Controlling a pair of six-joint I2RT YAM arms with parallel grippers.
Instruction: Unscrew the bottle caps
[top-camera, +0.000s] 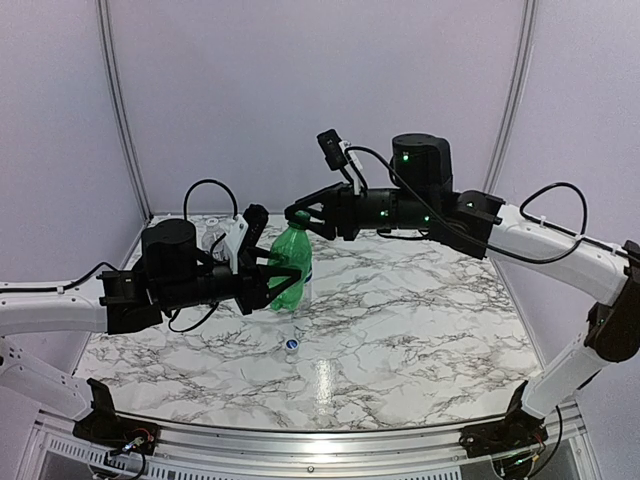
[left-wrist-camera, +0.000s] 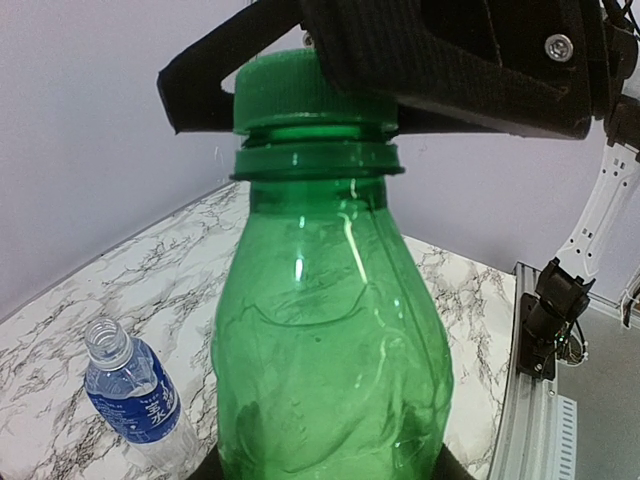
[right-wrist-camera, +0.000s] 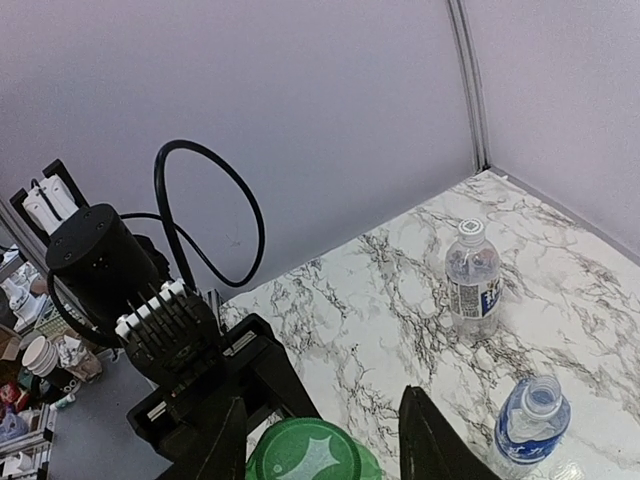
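By your count this is 1 of 3 caps off, with 2 to go.

At the left rear, the white-label bottle (right-wrist-camera: 472, 275) stands upright with its whitish cap (right-wrist-camera: 470, 229) on, so that one is untouched. Near it, the blue-label bottle (left-wrist-camera: 130, 390) stands with an open mouth, and the blue cap (top-camera: 291, 344) lies loose on the marble table (top-camera: 420, 320), in front of the green bottle (left-wrist-camera: 330, 340). The green cap (left-wrist-camera: 300, 95) is seated on its neck, so judge it as the step in hand.

Your left arm reaches in low from the left, forearm roughly level. The left gripper (top-camera: 280, 285) is clamped across the lower body of the green bottle and holds it upright near the table's middle. You cannot see whether its base touches the marble.

Your right arm comes across from the right at cap height, wrist bent toward the bottle top. The right gripper (top-camera: 300, 218) has 1 finger on each side of the green cap, narrowed to about its width. The wrist view suggests a sliver of gap on 1 side, so you cannot tell whether it has bitten yet. Confirm that before you twist.
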